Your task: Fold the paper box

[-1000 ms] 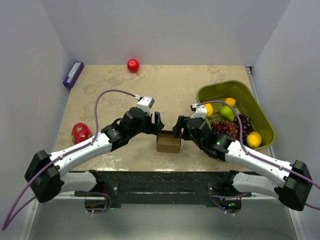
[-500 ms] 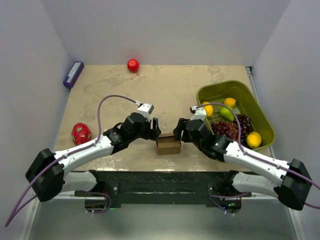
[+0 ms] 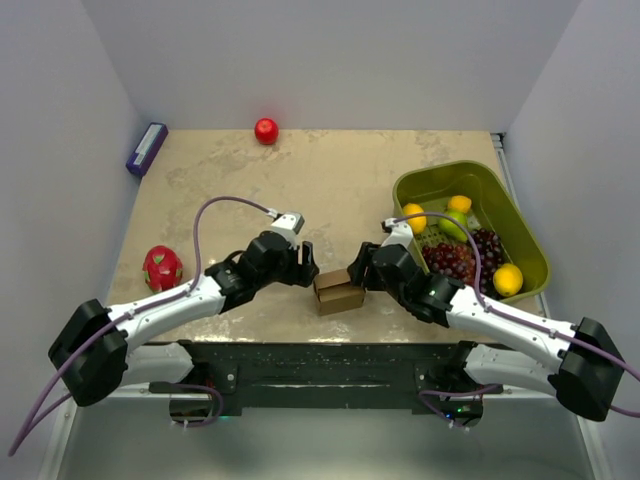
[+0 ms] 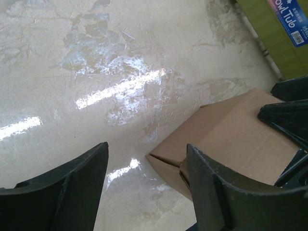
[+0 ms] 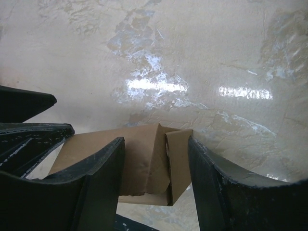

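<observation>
The paper box point(image 3: 338, 293), a small brown cardboard one already formed into a block, is found at 6 o'clock on the table point(image 3: 340, 185), close to the near edge and turned slightly askew to it. The left gripper point(image 3: 308, 270) is set at the box's 10 o'clock side. In the left wrist view its fingers point(image 4: 72, 192) are seen spread apart, with one corner of the box lying in the gap and the rest of the box behind the right-hand finger, so nothing is clamped. The right gripper point(image 3: 358, 275) is placed at the box's 2 o'clock side. Its fingers point(image 5: 226, 192) are likewise held apart, and overlapping panels of the box's upper face are seen between them, the box reaching wider than the gap. Whether these fingertips touch the cardboard cannot be told. A pink dragon fruit point(image 3: 162, 267) is seen at 9 o'clock from the box, well apart, near the left edge. A green basket point(image 3: 520, 225) is placed at 2 o'clock on the table, and dark grapes point(image 3: 462, 258) are held in it among yellow, orange and green fruit. At the far edge, a red round fruit point(image 3: 265, 130) is seen at about 11 o'clock, and a purple packet point(image 3: 146, 148) is laid in the 10 o'clock corner beside the left wall.
</observation>
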Tool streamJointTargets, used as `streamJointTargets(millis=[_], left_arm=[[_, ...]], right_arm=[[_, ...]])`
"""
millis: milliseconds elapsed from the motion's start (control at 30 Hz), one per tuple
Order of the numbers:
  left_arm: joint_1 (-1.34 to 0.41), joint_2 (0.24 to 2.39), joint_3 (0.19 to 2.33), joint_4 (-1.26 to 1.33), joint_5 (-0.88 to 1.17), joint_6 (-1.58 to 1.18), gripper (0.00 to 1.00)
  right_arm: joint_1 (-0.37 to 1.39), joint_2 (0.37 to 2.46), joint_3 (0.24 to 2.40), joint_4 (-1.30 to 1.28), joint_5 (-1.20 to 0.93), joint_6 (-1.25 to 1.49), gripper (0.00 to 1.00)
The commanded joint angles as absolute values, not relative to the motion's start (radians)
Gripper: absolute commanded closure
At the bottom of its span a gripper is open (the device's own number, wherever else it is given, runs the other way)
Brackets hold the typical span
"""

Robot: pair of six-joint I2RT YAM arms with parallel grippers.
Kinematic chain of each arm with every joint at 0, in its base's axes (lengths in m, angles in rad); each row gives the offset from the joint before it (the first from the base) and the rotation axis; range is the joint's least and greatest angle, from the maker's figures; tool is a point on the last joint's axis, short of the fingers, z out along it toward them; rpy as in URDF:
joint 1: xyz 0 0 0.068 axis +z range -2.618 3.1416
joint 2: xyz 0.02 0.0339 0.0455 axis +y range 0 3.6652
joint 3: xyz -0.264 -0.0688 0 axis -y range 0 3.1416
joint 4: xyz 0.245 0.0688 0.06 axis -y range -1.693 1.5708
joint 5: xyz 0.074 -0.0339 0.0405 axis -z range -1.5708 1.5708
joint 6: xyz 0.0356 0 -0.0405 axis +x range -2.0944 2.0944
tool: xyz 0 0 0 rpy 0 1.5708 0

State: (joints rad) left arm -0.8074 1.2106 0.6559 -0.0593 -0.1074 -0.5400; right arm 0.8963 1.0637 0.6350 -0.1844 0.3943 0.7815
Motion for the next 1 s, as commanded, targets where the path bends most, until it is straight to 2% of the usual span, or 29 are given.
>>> streamJointTargets(millis=[0, 300, 467, 967], left_arm=[[-0.804, 1.152, 0.660, -0.015, -0.112, -0.566, 0.30], [-0.807, 1.030, 0.597, -0.019, -0.048, -0.685, 0.25], [-0.824, 0.973, 0.496, 0.127, -0.006, -0.793, 0.25], [-0.830, 1.065, 0.345, 0.429, 0.113, -0.966, 0.26]], right_arm=[[0.896, 1.039, 0.591, -0.183, 0.393, 0.815, 0.45], [0.896, 0.982, 0.517, -0.184, 0.391, 0.859, 0.46], [0.894, 0.983, 0.494, -0.166, 0.399, 0.870, 0.45], [0.896, 0.959, 0.445, -0.144, 0.394, 0.881, 0.44]])
